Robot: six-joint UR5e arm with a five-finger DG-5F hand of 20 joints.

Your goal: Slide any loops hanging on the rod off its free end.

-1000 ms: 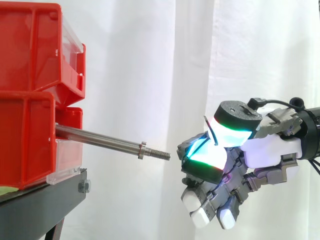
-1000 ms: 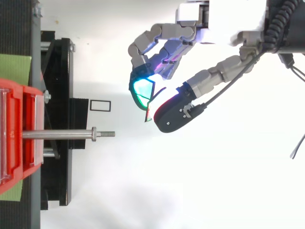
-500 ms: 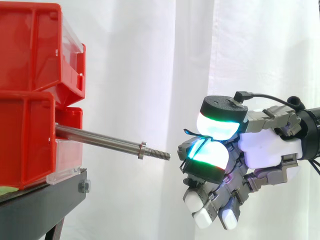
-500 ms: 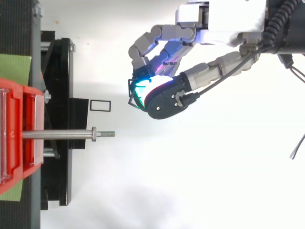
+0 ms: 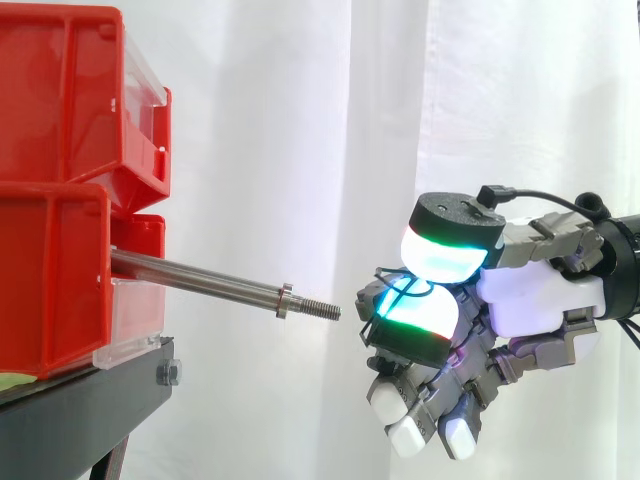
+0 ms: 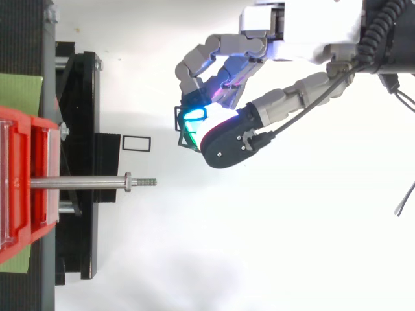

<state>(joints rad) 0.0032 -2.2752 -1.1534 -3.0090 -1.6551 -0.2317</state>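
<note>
A bare steel rod (image 5: 200, 278) sticks out of the red bins (image 5: 50, 180) toward the right, sloping slightly down, with a collar and a threaded tip (image 5: 320, 309) at its free end. Nothing hangs on the rod (image 6: 84, 183). My hand (image 5: 530, 295) hovers just right of the tip, apart from it. Its thumb and a glowing green fingertip (image 5: 415, 318) pinch a thin black loop (image 5: 384, 292). From above, the loop (image 6: 179, 120) pokes out left of the pads, off to one side of the rod's line, and the hand (image 6: 295, 35) enters from the top right.
The bins (image 6: 19, 181) sit on a black stand (image 6: 81, 129) at the left. A small black rectangular outline (image 6: 136, 142) lies on the white floor beside the stand. White curtain hangs behind; open room lies right of the rod tip.
The thumb slid left across the green fingertip, closing on the thin loop, which now bulges out to the left. The hand's place has barely changed; the rod stays bare.
</note>
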